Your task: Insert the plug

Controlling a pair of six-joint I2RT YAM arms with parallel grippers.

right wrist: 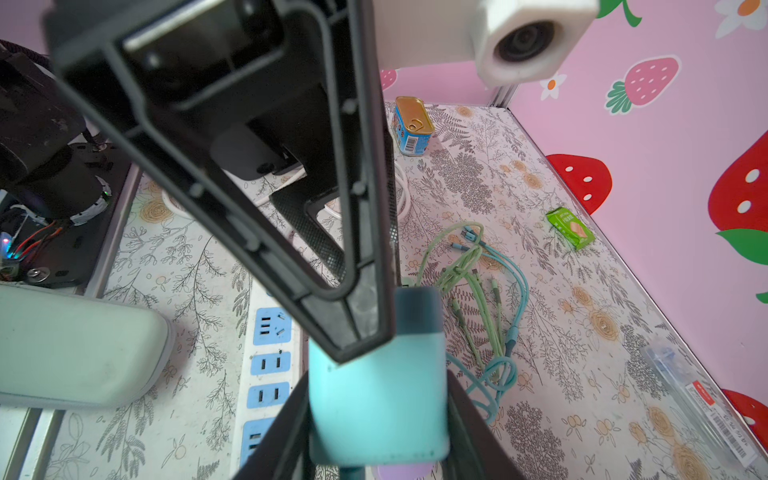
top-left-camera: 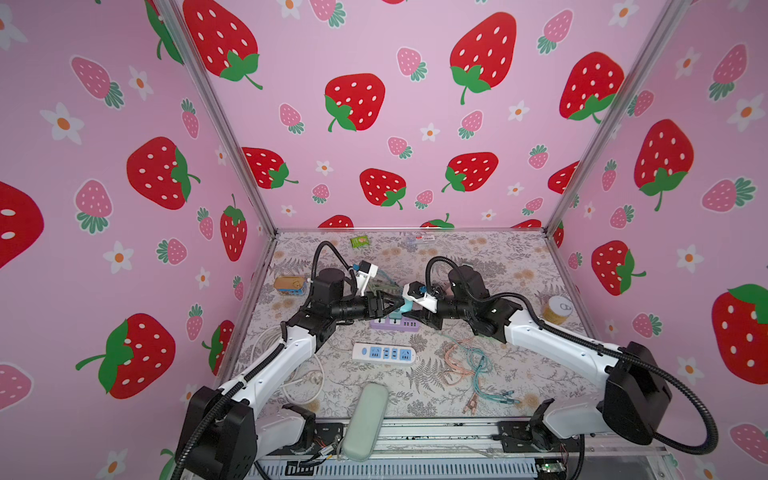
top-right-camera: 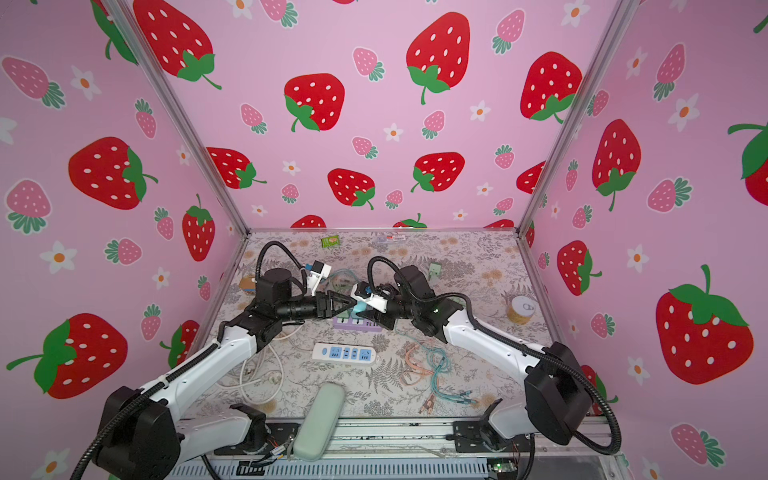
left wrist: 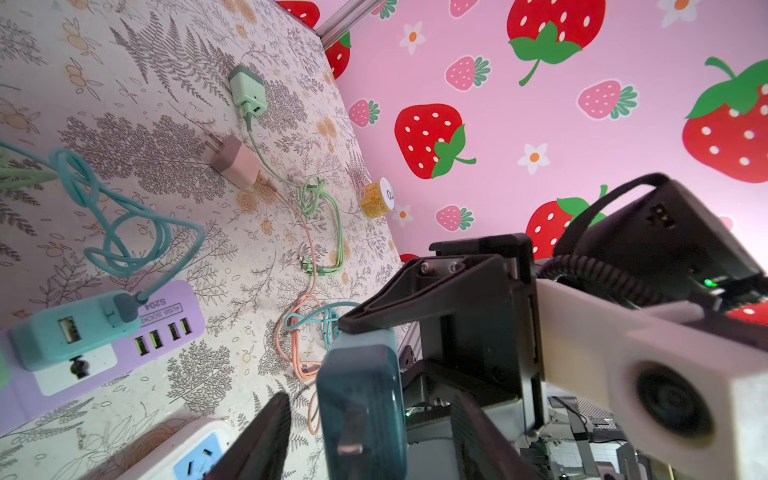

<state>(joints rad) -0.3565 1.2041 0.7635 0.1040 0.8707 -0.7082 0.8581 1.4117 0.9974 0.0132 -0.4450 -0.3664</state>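
Note:
A teal plug (top-left-camera: 406, 306) (top-right-camera: 360, 307) hangs just above the purple power strip (top-left-camera: 395, 325) (top-right-camera: 357, 325) at mid table. My right gripper (right wrist: 374, 415) (top-left-camera: 413, 312) is shut on the plug (right wrist: 378, 399), a finger against each side. My left gripper (left wrist: 370, 401) (top-left-camera: 398, 303) reaches in from the opposite side. Its jaws straddle the plug (left wrist: 361, 399) with a gap on both sides, so it is open. A metal prong faces the left wrist camera. On the purple strip (left wrist: 166, 316) another teal charger (left wrist: 62, 336) sits plugged in.
A white power strip with blue sockets (top-left-camera: 384, 354) (right wrist: 266, 365) lies nearer the front. Coiled orange and teal cables (top-left-camera: 473, 365), a white cord (top-left-camera: 291, 374), a green case (top-left-camera: 365, 419), a yellow can (top-left-camera: 558, 309), a tin (top-left-camera: 289, 286) and loose pink (left wrist: 235, 160) and green (left wrist: 247, 91) chargers lie about.

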